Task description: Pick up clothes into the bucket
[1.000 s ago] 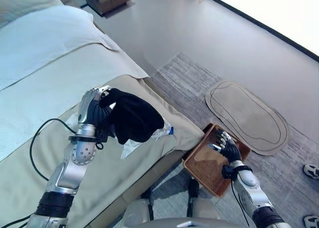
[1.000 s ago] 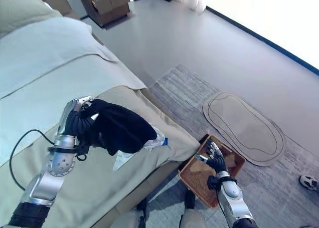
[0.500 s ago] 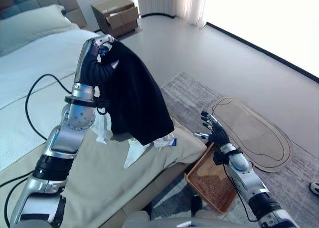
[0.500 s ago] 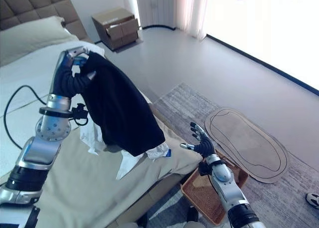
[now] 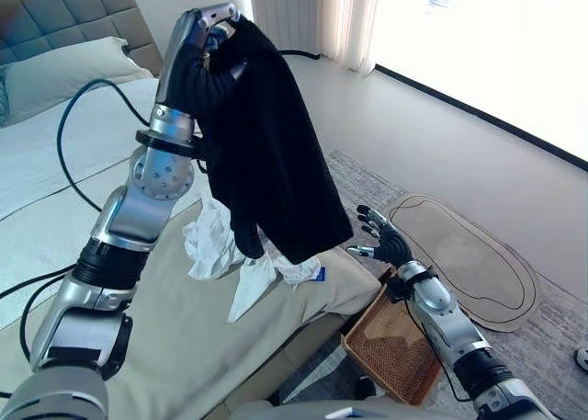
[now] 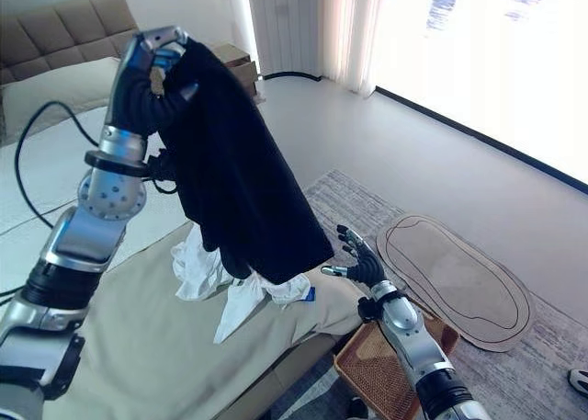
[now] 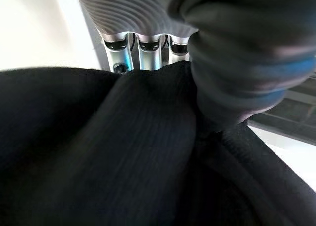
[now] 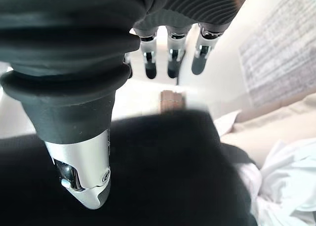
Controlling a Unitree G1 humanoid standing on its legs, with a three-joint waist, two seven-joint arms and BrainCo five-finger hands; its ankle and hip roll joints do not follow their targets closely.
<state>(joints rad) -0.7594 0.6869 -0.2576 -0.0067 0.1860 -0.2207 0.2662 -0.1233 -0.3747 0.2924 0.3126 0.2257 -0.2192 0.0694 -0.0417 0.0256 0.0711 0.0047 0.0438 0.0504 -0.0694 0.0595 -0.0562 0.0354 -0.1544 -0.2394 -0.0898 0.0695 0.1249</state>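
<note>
My left hand [image 5: 197, 60] is raised high over the bed, its fingers [image 7: 139, 52] curled into the top of a black garment [image 5: 274, 161]. The garment hangs free, with its lower hem just above a crumpled pile of white clothes [image 5: 217, 246] on the bed. My right hand [image 5: 382, 243] hovers open with spread fingers beside the hem, not touching it; its wrist view shows the black garment [image 8: 163, 171] past the straight fingers [image 8: 172, 58]. A brown woven basket [image 5: 390, 348] sits on the floor at the bed's corner, below my right forearm.
The bed [image 5: 138, 346] with a beige cover fills the left side, with a pillow [image 5: 64, 71] at its head. An oval mat [image 5: 459, 255] lies on a grey rug past the basket. A wooden nightstand [image 6: 241, 71] stands at the back. A shoe [image 5: 581, 356] shows at the right edge.
My left arm has lifted the black garment from the bed to high in the air. My right hand rose from over the basket to beside the garment's hem. The camera has tilted up.
</note>
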